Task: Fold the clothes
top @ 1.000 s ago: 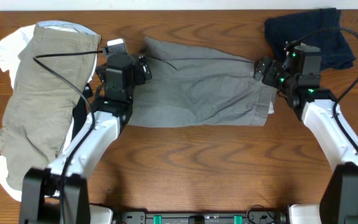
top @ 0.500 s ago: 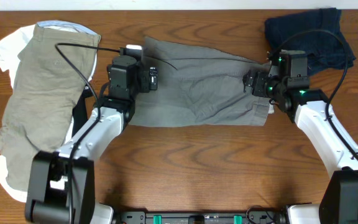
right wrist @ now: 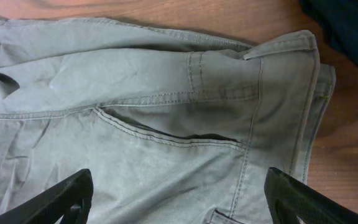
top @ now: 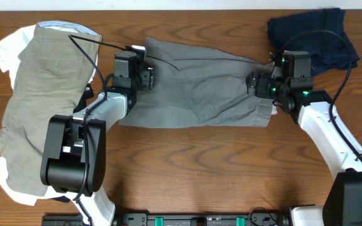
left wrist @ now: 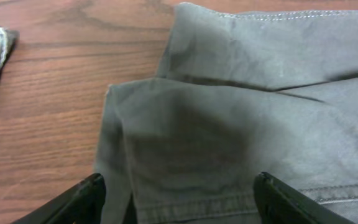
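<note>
Grey shorts (top: 200,94) lie on the surface (top: 200,163). Left jaws gape over one end, right jaws over the waistband (right wrist: 283,124).

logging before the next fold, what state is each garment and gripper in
grey shorts: laid out flat, creased, not gripped
khaki shorts: laid flat on white cloth
navy garment: folded
left gripper: jaws open over grey shorts
right gripper: jaws open over grey shorts

I am counting four garments: one pair of grey shorts (top: 200,88) at 12 o'clock, one pair of khaki shorts (top: 36,107) at 9, one white piece (top: 8,47) at 10, and one navy piece (top: 332,28) at 1. I am working two grippers, the left gripper (top: 148,78) and the right gripper (top: 252,83), over one table (top: 200,163).
</note>
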